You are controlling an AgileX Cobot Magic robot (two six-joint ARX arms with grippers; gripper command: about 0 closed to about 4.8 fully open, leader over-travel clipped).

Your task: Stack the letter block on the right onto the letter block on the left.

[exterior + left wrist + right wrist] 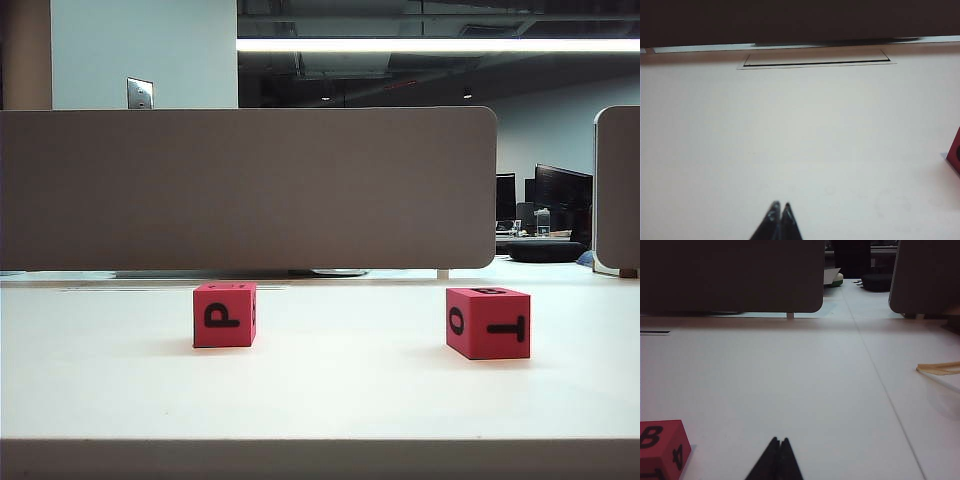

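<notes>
On the white table (330,400), your P block (224,315) sits at nine o'clock, the T block (488,322) at three; left gripper (779,206) and right gripper (779,441) both pinch closed, empty.

Bright and even across the white table (320,390), lit by a ceiling light strip (440,45) glaring overhead. Soft, short shadows under both red blocks. Washed out and slightly soft in both wrist views, dark along the far panels.

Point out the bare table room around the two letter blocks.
Widest bare patch: between the P block and the T block. Bare too: the front strip of the table and behind the blocks to the divider panel. Nowhere crowded; both grippers shut, holding nothing.
</notes>
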